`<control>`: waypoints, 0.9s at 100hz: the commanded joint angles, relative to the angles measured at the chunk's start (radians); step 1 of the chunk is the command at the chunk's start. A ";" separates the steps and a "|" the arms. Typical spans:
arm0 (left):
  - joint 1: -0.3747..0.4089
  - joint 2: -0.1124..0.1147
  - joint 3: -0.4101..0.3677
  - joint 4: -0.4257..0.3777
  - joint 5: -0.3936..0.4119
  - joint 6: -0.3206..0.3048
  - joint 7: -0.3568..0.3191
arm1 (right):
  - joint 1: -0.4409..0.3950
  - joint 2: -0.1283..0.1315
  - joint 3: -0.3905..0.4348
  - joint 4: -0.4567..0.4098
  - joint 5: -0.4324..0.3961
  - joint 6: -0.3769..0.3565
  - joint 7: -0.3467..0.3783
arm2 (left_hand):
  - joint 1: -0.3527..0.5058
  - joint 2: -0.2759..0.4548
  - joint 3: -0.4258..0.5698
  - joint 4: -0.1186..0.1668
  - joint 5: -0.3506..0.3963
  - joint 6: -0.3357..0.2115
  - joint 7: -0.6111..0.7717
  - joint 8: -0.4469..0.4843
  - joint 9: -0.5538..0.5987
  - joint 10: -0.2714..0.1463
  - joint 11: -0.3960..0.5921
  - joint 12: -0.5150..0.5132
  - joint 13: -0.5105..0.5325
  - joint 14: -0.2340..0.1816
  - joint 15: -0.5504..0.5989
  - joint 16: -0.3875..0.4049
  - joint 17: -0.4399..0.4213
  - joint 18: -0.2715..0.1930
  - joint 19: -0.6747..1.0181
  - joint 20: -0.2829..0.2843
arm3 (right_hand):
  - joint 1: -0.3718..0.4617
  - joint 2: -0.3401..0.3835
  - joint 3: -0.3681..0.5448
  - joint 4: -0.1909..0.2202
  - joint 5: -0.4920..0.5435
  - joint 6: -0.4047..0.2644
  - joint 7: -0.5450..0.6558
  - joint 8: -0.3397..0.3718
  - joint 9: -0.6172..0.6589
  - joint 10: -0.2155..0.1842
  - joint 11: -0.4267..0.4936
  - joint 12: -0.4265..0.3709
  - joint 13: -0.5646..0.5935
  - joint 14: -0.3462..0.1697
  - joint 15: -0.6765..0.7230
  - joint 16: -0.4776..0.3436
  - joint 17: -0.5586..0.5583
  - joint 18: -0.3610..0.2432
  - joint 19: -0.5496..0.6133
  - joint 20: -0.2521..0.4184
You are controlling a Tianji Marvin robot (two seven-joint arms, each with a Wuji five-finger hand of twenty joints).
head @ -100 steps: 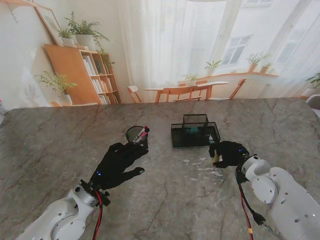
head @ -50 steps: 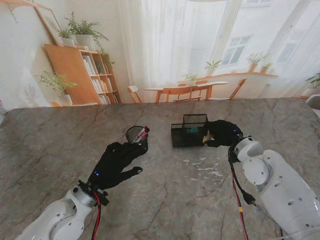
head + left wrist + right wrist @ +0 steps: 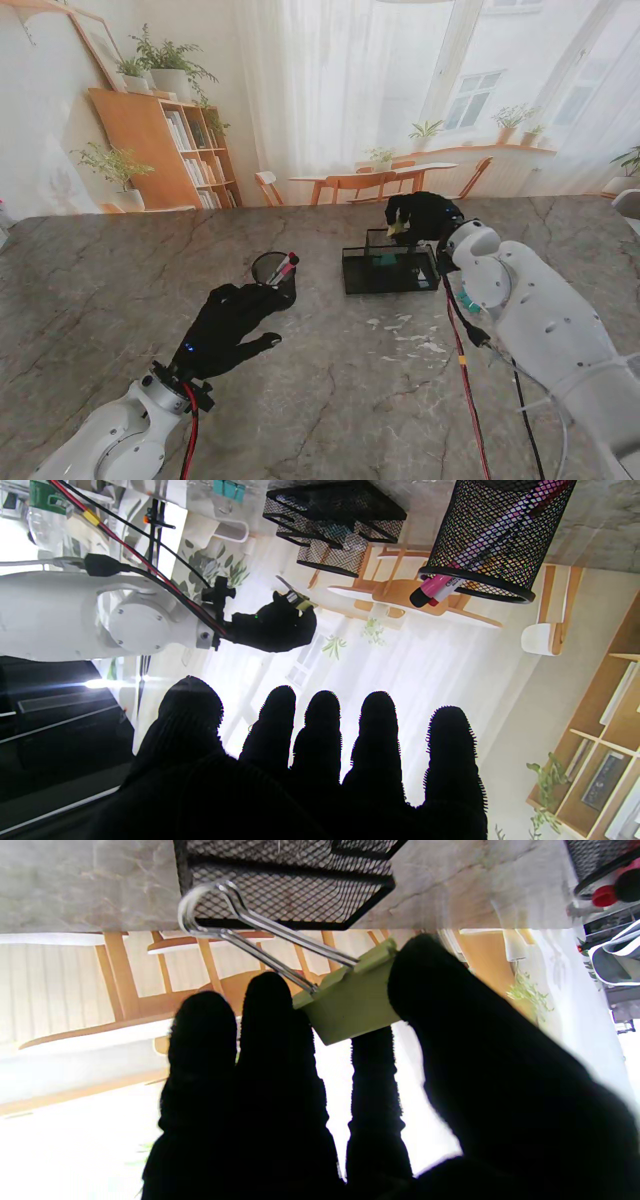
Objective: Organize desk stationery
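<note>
- The step in hand, as I judge it, is carrying a yellow-green binder clip [image 3: 352, 1007] to the black mesh desk organizer [image 3: 390, 268] on the marble table [image 3: 100, 290].
- The right hand [image 3: 420, 216] is raised over the far, taller compartment of the organizer. In the stand's view the clip shows only as a small pale spot at the fingers.
- In the right wrist view the clip is pinched between the thumb and the other fingers [image 3: 270, 1005]. Its silver wire handles point toward the organizer's mesh wall, and nothing else touches the clip.
- So the right hand is closed around the clip, which is held in the air, not yet inside a compartment.
- The next move probably calls for lowering the hand until the clip is over one compartment, then parting thumb and fingers so it drops inside and does not catch on the rim.
- The left hand [image 3: 232, 322] rests near the round mesh pen cup [image 3: 273, 268], which holds a pink marker [image 3: 440, 585]. Its fingers are spread and hold nothing.
- Small pale scraps [image 3: 410, 338] lie on the table nearer to me than the organizer; what they are I cannot tell.
</note>
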 commanded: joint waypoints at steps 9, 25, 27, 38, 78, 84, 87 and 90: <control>0.001 -0.002 0.000 0.004 -0.004 0.003 -0.009 | 0.092 -0.035 -0.069 0.085 0.046 0.016 -0.013 | 0.015 0.054 -0.011 -0.070 0.021 -0.021 0.012 0.014 0.014 -0.019 0.001 0.010 0.015 -0.019 0.003 0.004 -0.008 0.005 -0.002 0.021 | 0.168 0.077 0.084 0.057 0.001 -0.018 0.049 0.007 0.103 -0.169 0.113 0.049 -0.003 -0.024 -0.004 0.015 0.010 -0.047 -0.011 -0.013; -0.001 -0.001 -0.001 0.004 -0.004 0.007 -0.018 | 0.167 -0.059 -0.163 0.188 0.102 0.012 -0.026 | 0.016 0.053 -0.011 -0.070 0.022 -0.021 0.012 0.014 0.015 -0.018 0.002 0.010 0.016 -0.020 0.003 0.004 -0.007 0.005 -0.001 0.021 | 0.169 0.082 0.075 0.056 0.001 -0.027 0.049 0.004 0.101 -0.173 0.112 0.047 -0.007 -0.026 -0.005 0.015 0.006 -0.049 -0.016 -0.015; -0.001 -0.001 -0.001 0.004 -0.005 0.007 -0.019 | 0.175 -0.062 -0.174 0.201 0.108 0.010 -0.027 | 0.015 0.054 -0.011 -0.070 0.021 -0.022 0.012 0.013 0.014 -0.020 0.001 0.010 0.015 -0.020 0.002 0.004 -0.008 0.005 -0.001 0.021 | 0.168 0.082 0.074 0.056 0.001 -0.027 0.048 0.003 0.101 -0.173 0.112 0.047 -0.007 -0.027 -0.006 0.015 0.005 -0.049 -0.016 -0.015; -0.003 0.000 -0.001 0.005 -0.005 0.009 -0.024 | 0.197 -0.073 -0.212 0.242 0.135 0.005 -0.027 | 0.016 0.054 -0.010 -0.070 0.022 -0.019 0.012 0.013 0.015 -0.018 0.002 0.011 0.016 -0.018 0.003 0.004 -0.008 0.005 -0.001 0.021 | 0.168 0.082 0.071 0.055 0.004 -0.029 0.046 0.000 0.104 -0.170 0.110 0.045 -0.006 -0.027 -0.006 0.016 0.005 -0.050 -0.016 -0.015; -0.010 0.001 0.003 0.008 -0.009 0.011 -0.037 | 0.224 -0.078 -0.266 0.297 0.154 -0.017 -0.008 | 0.016 0.053 -0.011 -0.070 0.022 -0.022 0.013 0.013 0.015 -0.018 0.001 0.010 0.017 -0.018 0.003 0.005 -0.007 0.006 -0.002 0.021 | 0.181 0.105 0.049 0.052 0.052 -0.026 -0.037 -0.046 0.136 -0.141 0.028 0.024 0.003 -0.021 -0.018 0.020 0.007 -0.041 -0.005 -0.008; -0.011 0.001 0.004 0.009 -0.010 0.011 -0.038 | 0.228 -0.079 -0.273 0.305 0.156 -0.018 -0.007 | 0.015 0.053 -0.011 -0.070 0.022 -0.020 0.013 0.014 0.014 -0.017 0.001 0.010 0.017 -0.017 0.003 0.005 -0.008 0.005 -0.002 0.021 | 0.186 0.112 0.044 0.054 0.057 -0.023 -0.054 -0.045 0.138 -0.139 0.009 0.025 0.002 -0.020 -0.024 0.020 0.005 -0.041 -0.006 -0.008; -0.012 0.001 0.005 0.009 -0.011 0.011 -0.039 | 0.231 -0.079 -0.277 0.310 0.157 -0.020 -0.007 | 0.015 0.054 -0.011 -0.070 0.023 -0.020 0.013 0.014 0.015 -0.020 0.002 0.011 0.016 -0.019 0.003 0.005 -0.008 0.005 -0.002 0.021 | 0.188 0.115 0.042 0.054 0.058 -0.024 -0.058 -0.045 0.139 -0.139 0.005 0.025 0.002 -0.020 -0.025 0.020 0.004 -0.040 -0.006 -0.008; -0.012 0.001 0.005 0.010 -0.011 0.011 -0.040 | 0.234 -0.079 -0.281 0.315 0.157 -0.021 -0.006 | 0.015 0.054 -0.011 -0.070 0.022 -0.021 0.013 0.014 0.015 -0.020 0.002 0.011 0.017 -0.020 0.003 0.005 -0.007 0.005 -0.002 0.021 | 0.195 0.120 0.031 0.056 0.065 -0.025 -0.074 -0.032 0.147 -0.140 -0.019 0.037 0.003 -0.019 -0.031 0.024 0.004 -0.040 -0.007 -0.007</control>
